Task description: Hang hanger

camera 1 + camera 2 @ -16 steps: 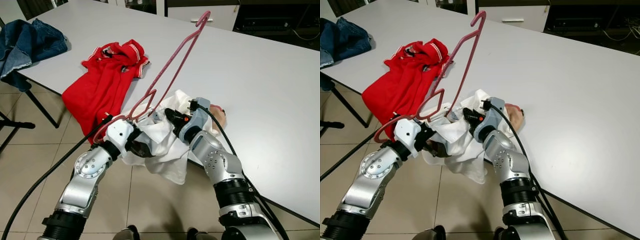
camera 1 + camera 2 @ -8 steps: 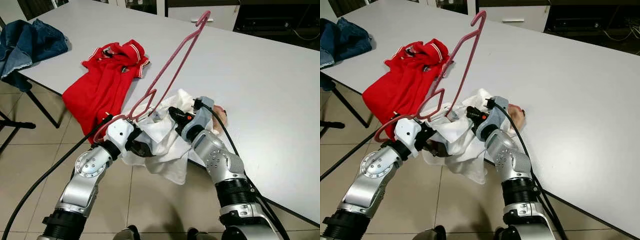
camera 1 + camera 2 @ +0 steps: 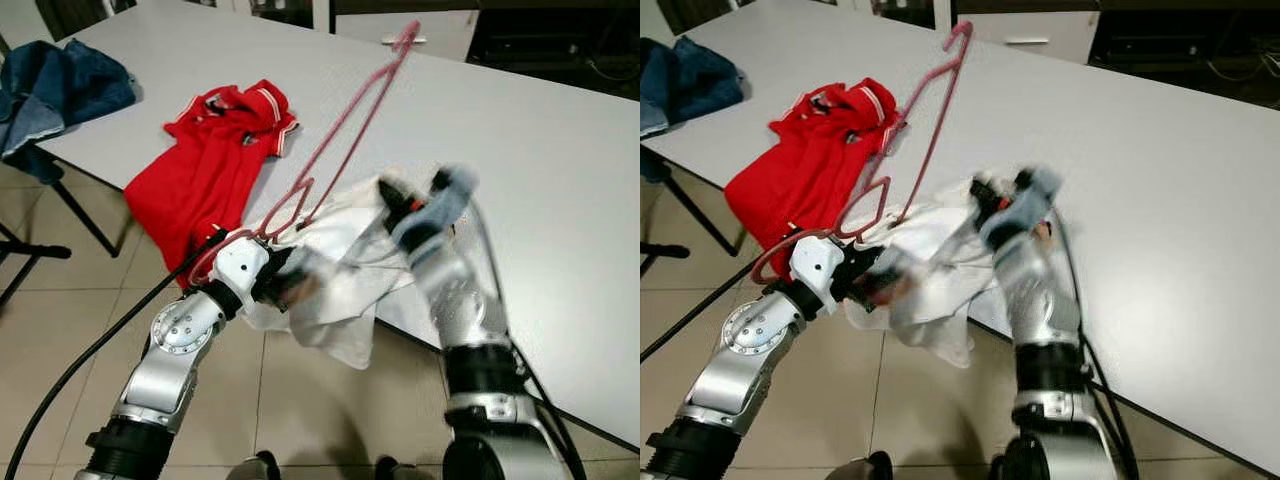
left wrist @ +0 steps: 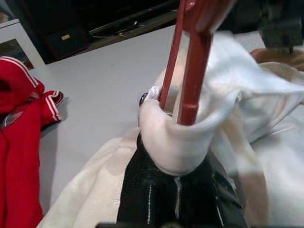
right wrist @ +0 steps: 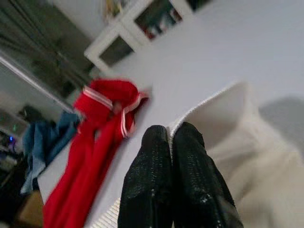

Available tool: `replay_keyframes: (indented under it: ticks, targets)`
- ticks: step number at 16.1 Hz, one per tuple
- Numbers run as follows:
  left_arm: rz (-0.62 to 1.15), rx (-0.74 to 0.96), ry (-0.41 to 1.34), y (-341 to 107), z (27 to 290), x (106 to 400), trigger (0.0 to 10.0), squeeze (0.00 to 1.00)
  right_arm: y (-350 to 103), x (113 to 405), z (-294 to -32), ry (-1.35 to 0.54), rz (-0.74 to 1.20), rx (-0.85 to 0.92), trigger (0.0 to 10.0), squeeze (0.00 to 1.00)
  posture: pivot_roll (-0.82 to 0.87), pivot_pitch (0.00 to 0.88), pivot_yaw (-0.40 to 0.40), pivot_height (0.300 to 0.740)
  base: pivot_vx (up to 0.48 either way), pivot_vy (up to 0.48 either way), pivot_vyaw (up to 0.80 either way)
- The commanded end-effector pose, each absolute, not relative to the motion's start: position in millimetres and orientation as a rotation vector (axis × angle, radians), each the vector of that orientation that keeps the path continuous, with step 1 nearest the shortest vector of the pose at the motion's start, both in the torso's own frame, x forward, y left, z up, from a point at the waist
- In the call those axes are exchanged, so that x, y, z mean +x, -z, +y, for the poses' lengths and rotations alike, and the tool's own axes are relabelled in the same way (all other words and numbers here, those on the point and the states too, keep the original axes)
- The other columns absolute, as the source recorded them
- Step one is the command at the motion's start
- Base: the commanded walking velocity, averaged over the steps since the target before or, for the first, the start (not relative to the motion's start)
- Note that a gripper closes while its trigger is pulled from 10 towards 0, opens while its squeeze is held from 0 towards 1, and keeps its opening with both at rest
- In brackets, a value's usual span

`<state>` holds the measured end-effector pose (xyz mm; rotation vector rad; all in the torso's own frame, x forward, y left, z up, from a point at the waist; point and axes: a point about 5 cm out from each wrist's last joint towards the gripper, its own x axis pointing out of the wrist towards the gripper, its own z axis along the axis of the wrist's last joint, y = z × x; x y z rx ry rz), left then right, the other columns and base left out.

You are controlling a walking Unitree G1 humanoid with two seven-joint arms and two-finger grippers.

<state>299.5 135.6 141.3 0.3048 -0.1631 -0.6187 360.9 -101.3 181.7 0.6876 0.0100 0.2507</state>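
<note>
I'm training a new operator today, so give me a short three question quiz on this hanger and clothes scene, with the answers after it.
1. True or false: the pink hanger lies flat on the white table.
2. Which garment are both grippers working on? A) the red polo shirt B) the white garment C) the blue denim
3. What are the right gripper fingers pinching?

Key
1. False: it stands tilted, hook up, its lower end inside the white garment at the left gripper.
2. B.
3. A ribbed edge of the white garment, held between the closed fingers.
</note>
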Motion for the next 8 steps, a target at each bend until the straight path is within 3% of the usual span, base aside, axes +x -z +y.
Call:
replay_keyframes:
  ticks: [1,6,8]
  targets:
    - [-0.047,0.307,0.606,-119,142,296,10.0,0.0,-183,361,-110,-0.208,-0.008,0.709,0.0,0.0,0.08,0.155,0.083,0.74,0.0,0.0,0.0]
    - [0.045,0.343,0.614,-115,144,296,10.0,0.0,-207,362,-146,-0.05,-0.171,0.573,0.0,0.0,0.07,0.157,0.074,0.74,0.0,0.0,0.0]
    - [0.068,0.357,0.596,-114,147,299,10.0,0.0,-209,363,-145,-0.068,-0.155,0.599,0.0,0.0,0.07,0.157,0.074,0.74,0.0,0.0,0.0]
